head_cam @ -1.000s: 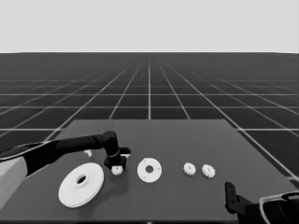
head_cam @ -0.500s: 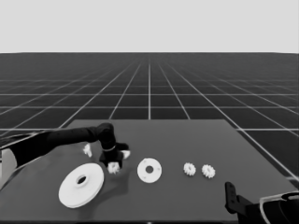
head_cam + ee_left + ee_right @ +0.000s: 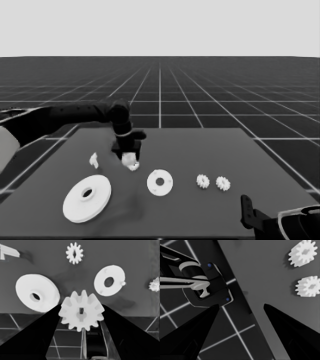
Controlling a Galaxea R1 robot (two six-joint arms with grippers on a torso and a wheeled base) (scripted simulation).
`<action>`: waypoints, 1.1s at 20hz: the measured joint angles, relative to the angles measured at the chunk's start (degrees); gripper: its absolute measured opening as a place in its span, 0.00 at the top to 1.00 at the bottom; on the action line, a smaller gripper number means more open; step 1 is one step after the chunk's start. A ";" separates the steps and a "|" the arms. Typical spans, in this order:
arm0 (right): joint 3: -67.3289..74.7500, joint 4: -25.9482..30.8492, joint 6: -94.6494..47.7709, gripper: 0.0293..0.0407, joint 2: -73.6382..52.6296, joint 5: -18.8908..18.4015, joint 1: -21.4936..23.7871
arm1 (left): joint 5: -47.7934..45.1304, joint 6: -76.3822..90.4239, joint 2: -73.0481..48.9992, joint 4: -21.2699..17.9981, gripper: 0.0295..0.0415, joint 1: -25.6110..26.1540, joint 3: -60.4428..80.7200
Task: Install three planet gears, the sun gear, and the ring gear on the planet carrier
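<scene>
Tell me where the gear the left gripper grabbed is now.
In the head view, the gear hangs in the left gripper, between the thin white piece and the smaller round part.

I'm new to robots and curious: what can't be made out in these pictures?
Head view: the left pincer covers part of its held gear; teeth too small.
Left wrist view: picture edges cut off the thin white piece and one far gear.
Head view: the corner cuts off the parked right arm.

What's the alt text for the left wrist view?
The left gripper holds a small toothed gear between its two black fingers, above the dark table. Beyond it lie the larger round part, the smaller round part and another gear.
</scene>
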 joint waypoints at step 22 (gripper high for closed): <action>0.00 0.00 0.00 0.19 0.00 0.00 0.00 | -2.34 -3.93 16.61 23.17 0.29 23.30 -11.52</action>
